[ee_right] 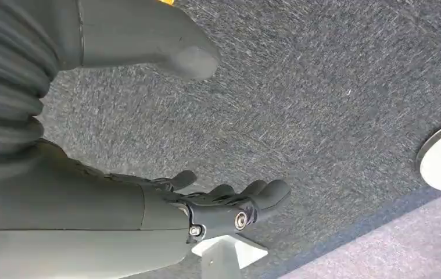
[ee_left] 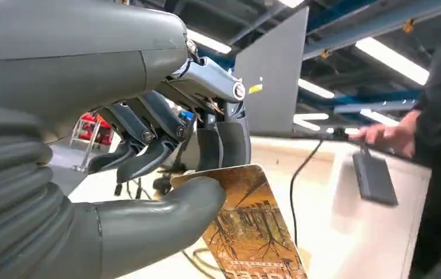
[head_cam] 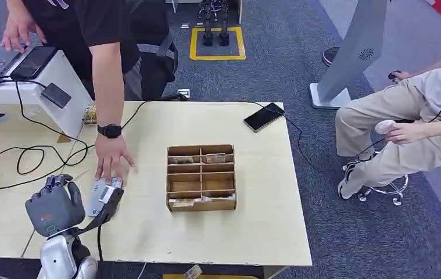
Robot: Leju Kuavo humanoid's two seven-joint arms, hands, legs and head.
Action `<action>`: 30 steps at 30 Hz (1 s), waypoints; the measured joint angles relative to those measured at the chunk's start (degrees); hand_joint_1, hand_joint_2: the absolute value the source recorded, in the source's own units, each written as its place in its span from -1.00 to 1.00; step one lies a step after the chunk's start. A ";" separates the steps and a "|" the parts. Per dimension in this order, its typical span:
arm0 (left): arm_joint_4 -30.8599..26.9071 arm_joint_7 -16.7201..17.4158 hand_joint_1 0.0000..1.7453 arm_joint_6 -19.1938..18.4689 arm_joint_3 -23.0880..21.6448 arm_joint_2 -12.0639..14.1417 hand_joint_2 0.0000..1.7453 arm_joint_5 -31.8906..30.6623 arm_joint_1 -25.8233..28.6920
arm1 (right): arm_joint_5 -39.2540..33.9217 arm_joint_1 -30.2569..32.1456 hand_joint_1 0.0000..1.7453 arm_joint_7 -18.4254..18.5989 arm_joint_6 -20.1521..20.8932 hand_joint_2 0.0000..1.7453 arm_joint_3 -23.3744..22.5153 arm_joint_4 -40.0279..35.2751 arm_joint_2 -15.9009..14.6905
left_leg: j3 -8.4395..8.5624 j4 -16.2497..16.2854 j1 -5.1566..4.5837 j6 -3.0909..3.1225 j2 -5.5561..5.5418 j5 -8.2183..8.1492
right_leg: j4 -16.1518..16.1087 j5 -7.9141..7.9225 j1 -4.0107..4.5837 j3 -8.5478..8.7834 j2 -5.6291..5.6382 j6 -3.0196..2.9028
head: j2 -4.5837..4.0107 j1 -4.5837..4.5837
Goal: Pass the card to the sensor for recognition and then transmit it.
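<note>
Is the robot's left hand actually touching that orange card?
Touching. The left wrist view shows the left hand pinching the card, its thumb pressed on the face.

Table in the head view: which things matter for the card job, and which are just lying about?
Job:
left hand
orange picture card it pinches
flat grey sensor pad
brown divided cardboard box

Lying about:
black smartphone
black cables

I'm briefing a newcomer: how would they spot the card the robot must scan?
On the pale wooden table, look left of the compartmented box to the robot's left hand. The card is pinched under its thumb; unlike the cards in the box, it shows an orange-brown tree picture.
</note>
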 joint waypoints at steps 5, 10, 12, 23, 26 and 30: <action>3.54 5.50 1.00 0.00 -7.23 2.38 1.00 0.00 -1.39 | -0.48 0.01 -1.00 0.00 0.00 1.00 0.00 0.20 0.00 | 0.00 0.00 0.00 0.00 0.00 0.00 | 0.00 0.00 0.00 0.00 0.00 0.00 | 0.00 -0.02; 6.77 4.64 1.00 0.02 -10.62 2.93 1.00 0.00 -1.88 | -0.48 -0.02 -1.00 0.00 0.00 1.00 0.00 0.39 0.00 | -0.01 0.00 0.01 0.00 0.01 0.00 | 0.00 0.00 0.01 -0.01 0.01 0.00 | 0.00 -0.02; 7.45 1.73 1.00 0.04 -10.53 2.47 1.00 0.00 -1.88 | -0.48 -0.01 -1.00 0.00 0.00 1.00 0.00 0.46 0.00 | -0.01 0.00 0.00 0.00 0.00 0.00 | 0.00 0.00 0.00 -0.01 0.00 0.00 | 0.00 -0.02; 9.42 -8.18 1.00 0.07 -4.36 -2.60 1.00 0.00 -3.03 | -0.48 -0.06 -1.00 0.00 0.00 1.00 0.09 1.09 -0.02 | -0.02 0.00 0.00 0.00 0.00 0.00 | 0.00 0.00 0.00 -0.02 -0.01 0.00 | 0.00 0.00; 9.57 -8.20 1.00 0.07 -3.77 -2.93 1.00 0.00 -3.05 | -0.48 -0.07 -1.00 0.00 0.00 1.00 0.09 1.18 -0.04 | -0.03 0.00 0.01 0.00 0.00 0.00 | 0.00 0.00 0.01 -0.02 -0.01 0.00 | 0.00 -0.02; 9.94 -9.86 1.00 0.09 -2.90 -3.61 1.00 0.00 -3.38 | -0.96 -0.08 -1.00 0.00 0.00 1.00 0.24 1.29 -0.15 | -0.03 0.00 0.01 0.00 0.00 0.00 | 0.00 0.00 0.01 -0.03 0.00 0.00 | 0.00 -0.02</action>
